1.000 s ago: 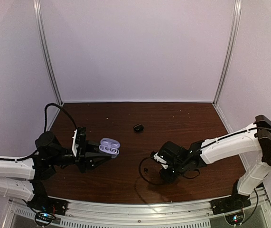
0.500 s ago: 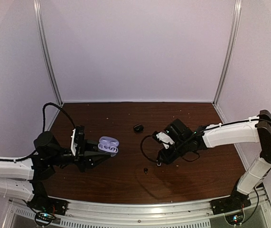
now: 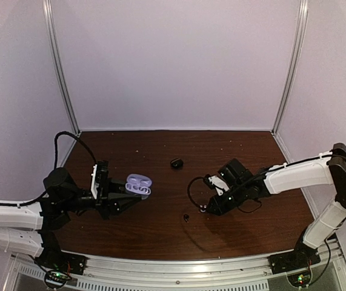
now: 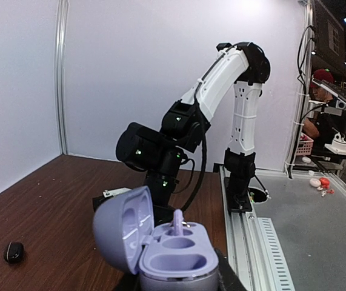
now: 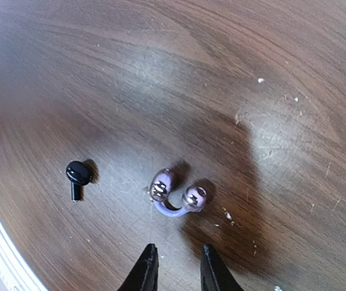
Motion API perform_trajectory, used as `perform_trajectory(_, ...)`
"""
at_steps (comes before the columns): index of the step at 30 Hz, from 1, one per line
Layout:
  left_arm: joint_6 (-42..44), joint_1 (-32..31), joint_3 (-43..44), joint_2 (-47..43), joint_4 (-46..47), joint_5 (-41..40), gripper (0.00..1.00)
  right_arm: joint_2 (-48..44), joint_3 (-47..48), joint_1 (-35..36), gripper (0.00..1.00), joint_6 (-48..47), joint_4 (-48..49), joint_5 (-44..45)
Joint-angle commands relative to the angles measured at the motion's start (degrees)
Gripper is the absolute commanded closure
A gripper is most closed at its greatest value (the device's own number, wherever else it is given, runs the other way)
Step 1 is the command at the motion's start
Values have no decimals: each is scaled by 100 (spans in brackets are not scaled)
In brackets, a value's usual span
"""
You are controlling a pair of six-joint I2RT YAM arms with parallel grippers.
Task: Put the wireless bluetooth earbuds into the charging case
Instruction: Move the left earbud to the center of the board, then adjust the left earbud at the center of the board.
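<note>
My left gripper is shut on the open lavender charging case, held above the table with its lid tipped back. In the left wrist view the charging case has one lavender earbud standing in its far socket; the two nearer hollows are empty. On the table a lavender earbud, two shiny bulbs joined by a band, lies just ahead of my right gripper. Its jaws stand slightly apart with nothing between them. A black earbud lies to the left of it, also seen as the black earbud.
A small black case-like object sits on the brown table behind the middle, and shows low at the left as the black object. The right arm's cable loops above the table by its wrist. White walls close off the back and sides.
My right gripper rose from the near middle, leaving the black earbud on the table, and now hovers low by the lavender earbud. The left arm with the case has hardly moved.
</note>
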Motion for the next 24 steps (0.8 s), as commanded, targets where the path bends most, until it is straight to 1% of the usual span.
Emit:
perform_trajectory(1, 126, 3, 3, -22, 195, -37, 100, 146, -95, 23, 76, 194, 356, 201)
perform_trajectory(7, 143, 15, 6, -67, 153, -73, 100, 566, 140, -49, 80, -83, 379, 401)
perform_trajectory(10, 156, 25, -26, -106, 145, -83, 100, 877, 461, -100, 82, -349, 354, 474)
perform_trajectory(13, 156, 33, -28, -109, 143, -76, 100, 1274, 963, -102, 84, -657, 241, 362)
perform_trajectory(16, 162, 41, -31, -152, 98, -85, 100, 1615, 1403, -99, 86, -905, 156, 45)
perform_trajectory(20, 170, 42, -90, -267, 56, -138, 100, 1893, 1749, -22, 84, -1295, 128, -496)
perform_trajectory(24, 173, 42, -119, -299, 78, -166, 100, 1919, 1904, 24, 77, -1604, 192, -796)
